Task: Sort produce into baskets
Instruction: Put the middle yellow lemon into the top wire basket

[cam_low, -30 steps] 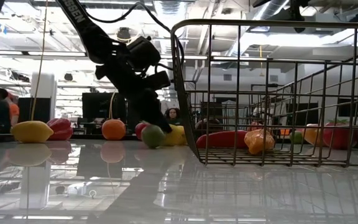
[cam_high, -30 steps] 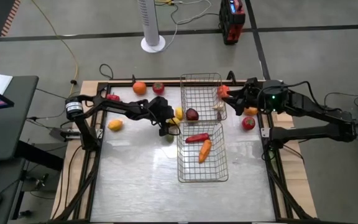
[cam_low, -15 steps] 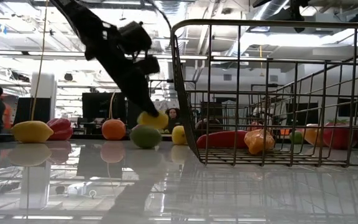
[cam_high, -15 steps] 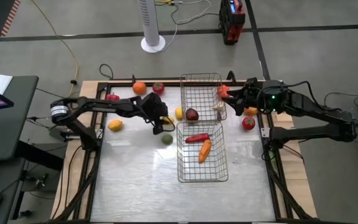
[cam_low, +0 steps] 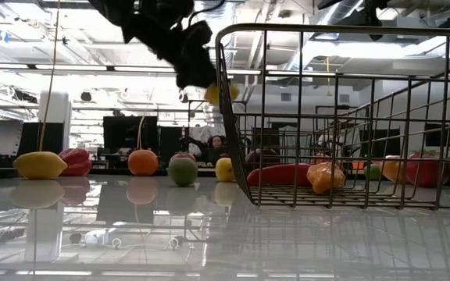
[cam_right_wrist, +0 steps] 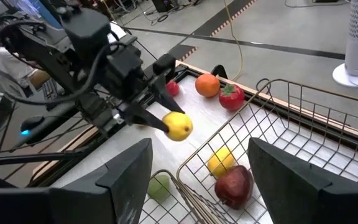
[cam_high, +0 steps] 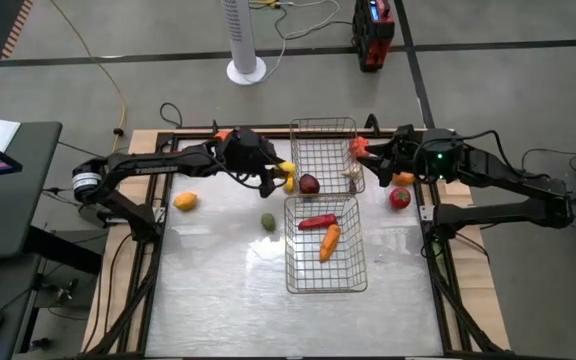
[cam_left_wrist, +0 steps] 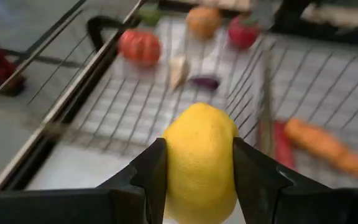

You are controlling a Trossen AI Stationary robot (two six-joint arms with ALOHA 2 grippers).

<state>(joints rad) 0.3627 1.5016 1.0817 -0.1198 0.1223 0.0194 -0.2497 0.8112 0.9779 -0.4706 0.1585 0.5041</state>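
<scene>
High view: two baskets [cam_high: 325, 150], end to end on the table [cam_high: 218, 280]. Far basket holds one dark red apple [cam_high: 310, 184] and one garlic [cam_high: 351, 173]; near basket [cam_high: 326, 262] holds one red pepper [cam_high: 316, 222] and one carrot [cam_high: 329, 241]. Loose, among others: one lime [cam_high: 267, 221], one lemon [cam_high: 185, 201], one tomato [cam_high: 399, 198].
Left tool [cam_high: 281, 174] grips one lemon [cam_high: 288, 167] just beside the far basket's left rim.
Right tool [cam_high: 366, 158] waits open and empty at that basket's right side.

Low view: gripped lemon hangs above the table.

Left wrist view: fingers [cam_left_wrist: 149, 171] pinch the lemon's sides.

Right wrist view: one orange [cam_right_wrist: 207, 85] outside the basket.
</scene>
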